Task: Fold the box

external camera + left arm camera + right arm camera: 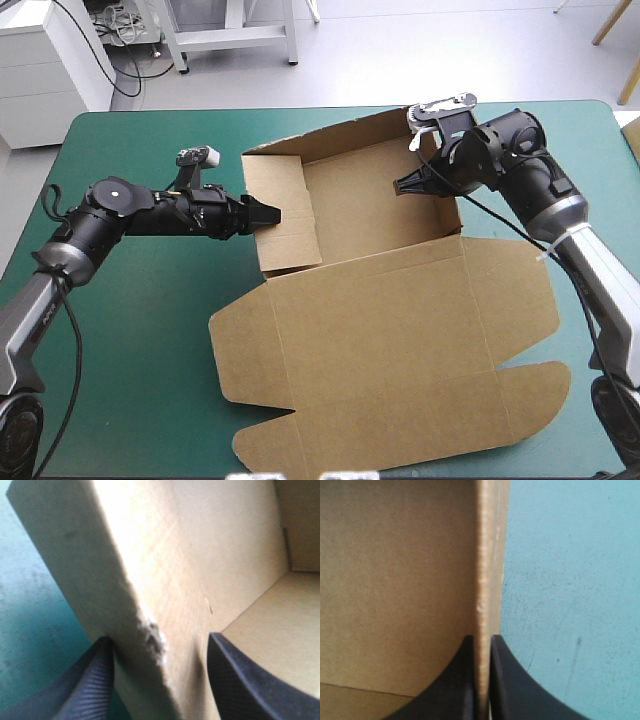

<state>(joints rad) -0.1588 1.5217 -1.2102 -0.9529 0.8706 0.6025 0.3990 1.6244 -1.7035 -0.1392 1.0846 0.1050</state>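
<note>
The brown box (400, 320) lies mid-table with its far walls raised and its wide lid flat toward the near edge. My left gripper (265, 213) reaches in at the box's left wall. In the left wrist view that gripper (159, 637) is open, its black fingers (90, 685) standing one on each side of the thick folded wall (125, 580). At the right wall is my right gripper (405, 185). The right wrist view shows it (482, 637) shut on the wall's upright edge (487, 555), with the box's inside (395, 580) beside it.
The teal-green cover (130, 350) shows to the left of the box and along the far edge. The lid's rounded flaps (530, 390) reach close to the table's near edge and toward its right side.
</note>
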